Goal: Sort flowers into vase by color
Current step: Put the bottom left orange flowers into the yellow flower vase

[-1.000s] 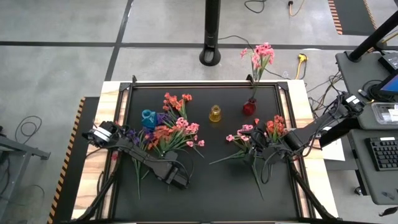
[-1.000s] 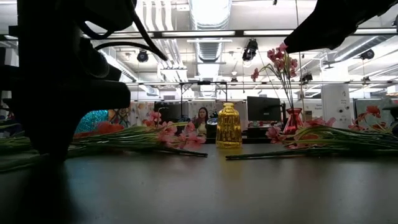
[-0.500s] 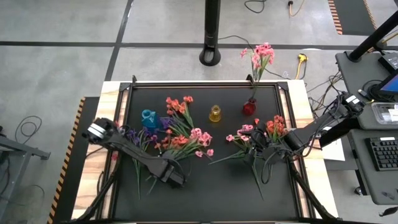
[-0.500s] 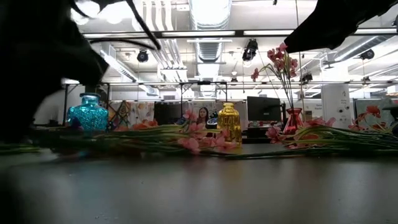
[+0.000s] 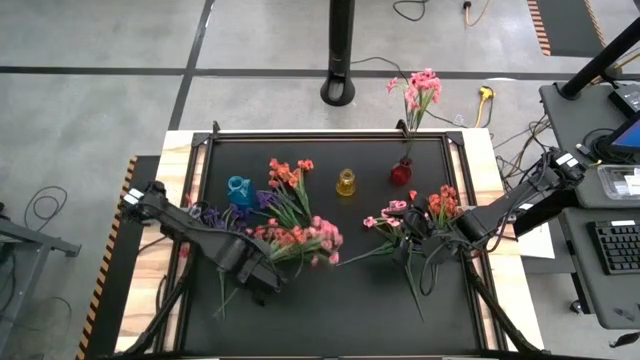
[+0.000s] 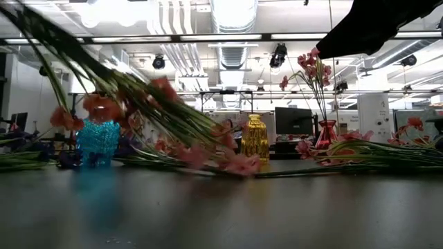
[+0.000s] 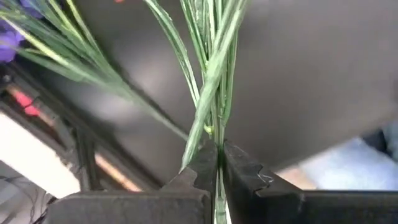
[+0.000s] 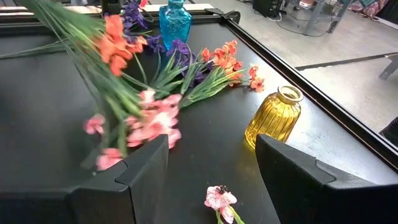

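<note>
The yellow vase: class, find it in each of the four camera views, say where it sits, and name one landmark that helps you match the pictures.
High view: the yellow vase stands upright at the back centre of the black table, between the blue vase and the red vase.
Low view: yellow vase just right of centre, behind lying flowers.
Left wrist view: not in it.
Right wrist view: yellow vase beyond the right finger.
Shared landmark: the blue vase.

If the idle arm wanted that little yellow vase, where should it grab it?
Around the narrow neck, coming straight down from above. The yellow vase stands upright with clear mat around it; its ribbed belly looks wider and harder to span. The right gripper, open, waits nearby, while the left gripper clamps flower stems.
</note>
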